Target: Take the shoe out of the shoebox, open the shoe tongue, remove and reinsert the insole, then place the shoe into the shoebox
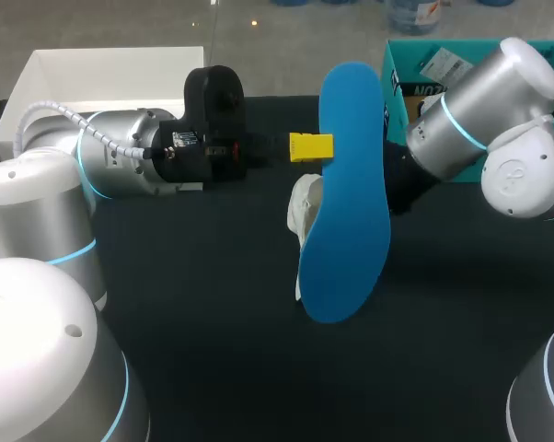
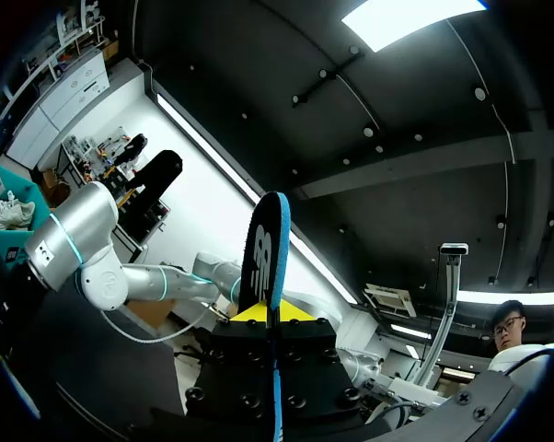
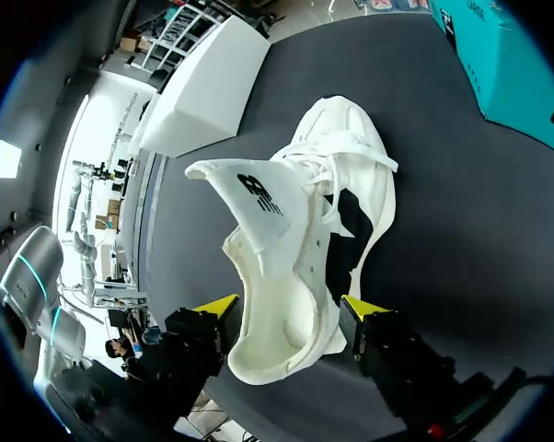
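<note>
Head view has the left gripper (image 1: 311,147) clenched on the blue insole (image 1: 343,184), which it holds blue side up over the table (image 1: 213,304). The left wrist view shows the insole running straight out between its fingers. Right wrist view: the right gripper (image 3: 291,311) grasps the white shoe (image 3: 305,230) at the heel, a finger against each side, tongue (image 3: 249,198) lifted, teal shoebox (image 3: 512,69) ahead, off to one side
</note>
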`<state>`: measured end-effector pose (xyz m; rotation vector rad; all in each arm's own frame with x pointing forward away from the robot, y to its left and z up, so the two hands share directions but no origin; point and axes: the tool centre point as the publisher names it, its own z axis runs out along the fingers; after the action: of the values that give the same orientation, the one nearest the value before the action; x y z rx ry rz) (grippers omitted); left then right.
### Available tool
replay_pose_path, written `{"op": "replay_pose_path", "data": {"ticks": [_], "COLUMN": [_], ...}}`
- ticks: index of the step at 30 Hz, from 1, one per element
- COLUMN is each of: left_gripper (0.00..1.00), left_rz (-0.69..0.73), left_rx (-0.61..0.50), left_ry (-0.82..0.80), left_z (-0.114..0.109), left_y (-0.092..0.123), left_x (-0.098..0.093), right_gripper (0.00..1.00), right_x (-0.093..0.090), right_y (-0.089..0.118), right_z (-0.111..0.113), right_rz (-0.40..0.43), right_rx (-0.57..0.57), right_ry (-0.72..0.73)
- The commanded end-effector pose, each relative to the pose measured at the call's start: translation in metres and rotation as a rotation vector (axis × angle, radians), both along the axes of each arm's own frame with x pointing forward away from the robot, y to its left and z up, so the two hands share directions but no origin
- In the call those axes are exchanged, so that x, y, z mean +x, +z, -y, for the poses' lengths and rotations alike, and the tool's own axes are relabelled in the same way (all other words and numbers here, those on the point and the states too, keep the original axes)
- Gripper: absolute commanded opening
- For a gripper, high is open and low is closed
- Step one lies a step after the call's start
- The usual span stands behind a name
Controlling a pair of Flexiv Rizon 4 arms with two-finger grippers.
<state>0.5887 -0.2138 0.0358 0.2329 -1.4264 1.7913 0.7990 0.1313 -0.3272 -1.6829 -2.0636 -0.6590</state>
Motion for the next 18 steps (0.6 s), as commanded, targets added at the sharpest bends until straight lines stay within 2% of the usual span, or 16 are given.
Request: {"op": "replay_pose_path", "data": {"ticks": [1,5,17,18], "left_gripper": [0.00,0.00,0.00,0.00], "left_rz": [0.000,0.000,0.000,0.000], "left_rx": [-0.003,-0.003,-0.003,-0.003], "left_ry": [-0.001,-0.001,-0.001,-0.001], "left_z": [0.001,0.001,0.001,0.001], "left_y": [-0.001,-0.001,-0.001,-0.001], "left_x": [0.000,0.000,0.000,0.000], "right_gripper": [1.00,1.00,1.00,1.00], "right_x": [-0.010,-0.011,-0.011,-0.012], "right_y": [0.021,0.041,0.041,0.040], "right_z": [0.014,0.013,0.013,0.016], "right_rz": [0.015,0.036,0.036,0.029], "right_rx": [0.060,0.142,0.142,0.191], "right_ry": [0.013,0.026,0.026,0.008]}}
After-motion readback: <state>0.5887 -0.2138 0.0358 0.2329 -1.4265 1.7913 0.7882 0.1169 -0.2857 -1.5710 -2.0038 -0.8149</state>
